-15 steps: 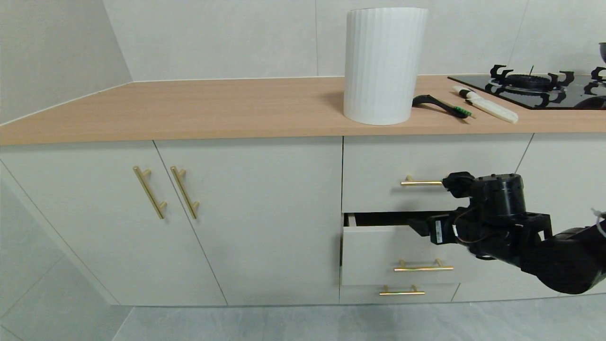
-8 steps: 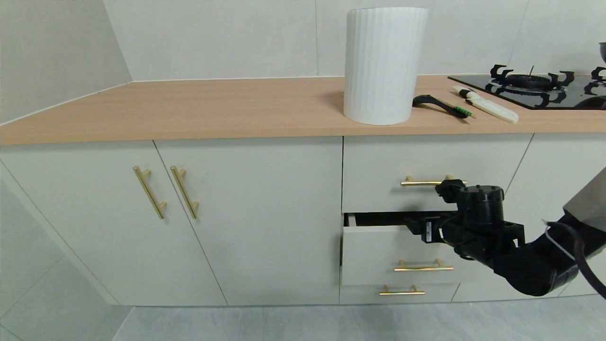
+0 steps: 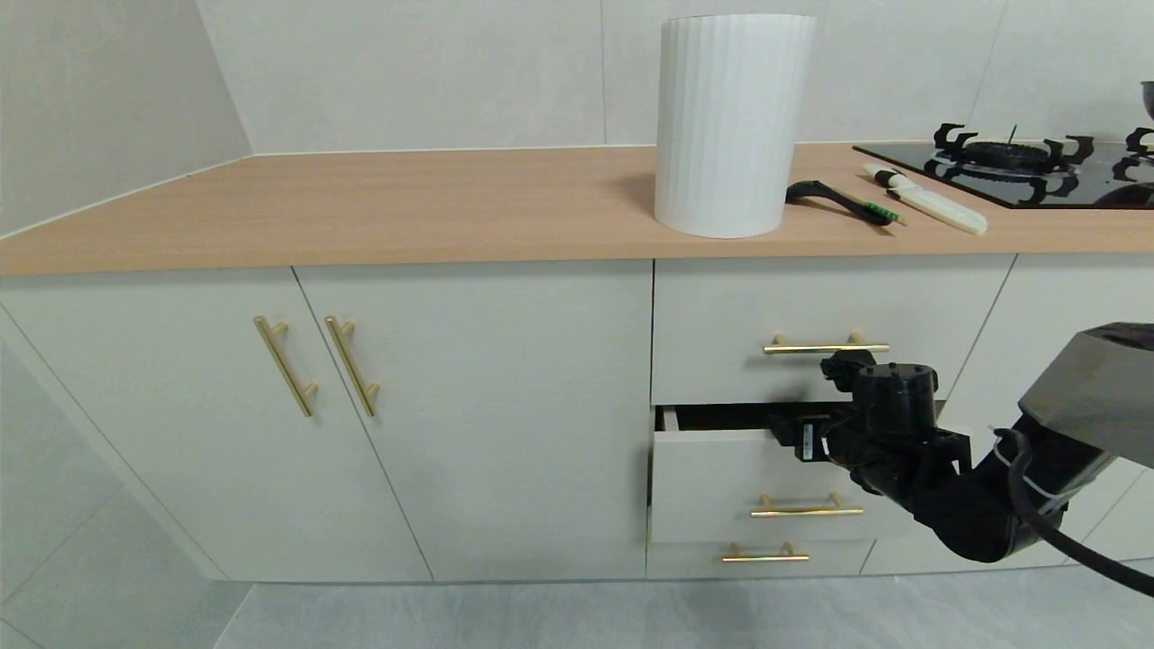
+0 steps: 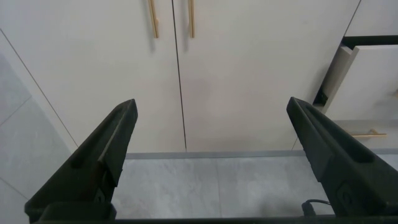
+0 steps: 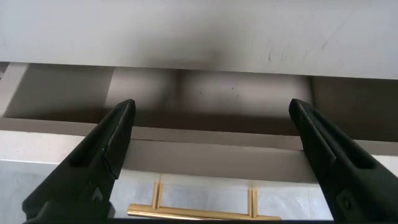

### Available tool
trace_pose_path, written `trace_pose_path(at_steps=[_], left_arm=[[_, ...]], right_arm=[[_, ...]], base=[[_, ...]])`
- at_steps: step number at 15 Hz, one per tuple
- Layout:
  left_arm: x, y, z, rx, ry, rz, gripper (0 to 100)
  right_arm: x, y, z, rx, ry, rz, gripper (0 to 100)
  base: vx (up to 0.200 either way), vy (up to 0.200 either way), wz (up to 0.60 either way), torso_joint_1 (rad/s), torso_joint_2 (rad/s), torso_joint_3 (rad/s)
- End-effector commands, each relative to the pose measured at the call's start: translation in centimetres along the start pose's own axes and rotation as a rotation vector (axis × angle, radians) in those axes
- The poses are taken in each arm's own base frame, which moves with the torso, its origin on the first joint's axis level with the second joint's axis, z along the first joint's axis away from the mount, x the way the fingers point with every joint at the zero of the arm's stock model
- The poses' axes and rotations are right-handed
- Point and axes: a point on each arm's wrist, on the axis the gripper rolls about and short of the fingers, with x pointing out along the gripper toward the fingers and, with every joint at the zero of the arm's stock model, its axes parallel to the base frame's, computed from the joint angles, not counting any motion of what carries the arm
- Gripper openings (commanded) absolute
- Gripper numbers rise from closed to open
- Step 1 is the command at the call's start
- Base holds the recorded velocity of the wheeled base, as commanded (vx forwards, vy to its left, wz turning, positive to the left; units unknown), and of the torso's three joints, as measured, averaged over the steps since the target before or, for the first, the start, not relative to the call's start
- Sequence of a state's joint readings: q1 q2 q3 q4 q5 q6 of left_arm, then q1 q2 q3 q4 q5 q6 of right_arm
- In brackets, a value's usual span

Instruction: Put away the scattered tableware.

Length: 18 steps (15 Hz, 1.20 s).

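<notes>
Right claw (image 5: 211, 107) has crept leftward at lower right, up to the half-open drawer (image 3: 721, 469), its fingers spread wide and empty. At upper right, the black scoop (image 3: 825, 194) and white knife (image 3: 929, 205) lie on the worktop (image 3: 406, 207), so nothing is stowed yet.

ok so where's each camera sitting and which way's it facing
Head: on the head, looking forward and down at worktop, doors and part-open drawer; right arm shows.
Left wrist: on the left arm, facing doors and floor between the open left gripper.
Right wrist: on the right arm, facing the drawer's gap between the open right gripper.
Shared: all three show the drawer.
</notes>
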<state>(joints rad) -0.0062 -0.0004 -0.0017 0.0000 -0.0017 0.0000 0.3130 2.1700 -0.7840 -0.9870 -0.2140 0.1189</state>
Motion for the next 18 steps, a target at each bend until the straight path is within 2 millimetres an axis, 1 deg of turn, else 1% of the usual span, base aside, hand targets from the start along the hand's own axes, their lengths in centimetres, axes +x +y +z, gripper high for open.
trace_pose_path(at_steps=[1, 6, 8, 13, 16, 18], left_arm=[[0.0, 0.0, 0.0, 0.0, 0.001, 0.0, 100], [0.0, 0.0, 0.0, 0.0, 0.001, 0.0, 100], [0.0, 0.0, 0.0, 0.0, 0.001, 0.0, 100], [0.0, 0.0, 0.0, 0.0, 0.001, 0.0, 100], [0.0, 0.0, 0.0, 0.0, 0.001, 0.0, 100], [0.0, 0.0, 0.0, 0.0, 0.001, 0.0, 100]], right_arm=[[0.1, 0.0, -0.4, -0.003, 0.016, -0.001, 100], [-0.3, -0.1, -0.3, -0.006, 0.022, -0.002, 100], [-0.9, -0.2, -0.3, -0.01, 0.042, -0.003, 100], [-3.0, -0.4, 0.6, -0.028, 0.125, 0.009, 100], [-5.0, -0.6, 1.5, -0.033, 0.192, 0.067, 100], [-6.2, -0.7, 1.8, -0.038, 0.245, 0.1, 100]], base=[[0.0, 0.0, 0.0, 0.0, 0.0, 0.0], [0.0, 0.0, 0.0, 0.0, 0.0, 0.0], [0.0, 0.0, 0.0, 0.0, 0.0, 0.0], [0.0, 0.0, 0.0, 0.0, 0.0, 0.0], [0.0, 0.0, 0.0, 0.0, 0.0, 0.0], [0.0, 0.0, 0.0, 0.0, 0.0, 0.0]])
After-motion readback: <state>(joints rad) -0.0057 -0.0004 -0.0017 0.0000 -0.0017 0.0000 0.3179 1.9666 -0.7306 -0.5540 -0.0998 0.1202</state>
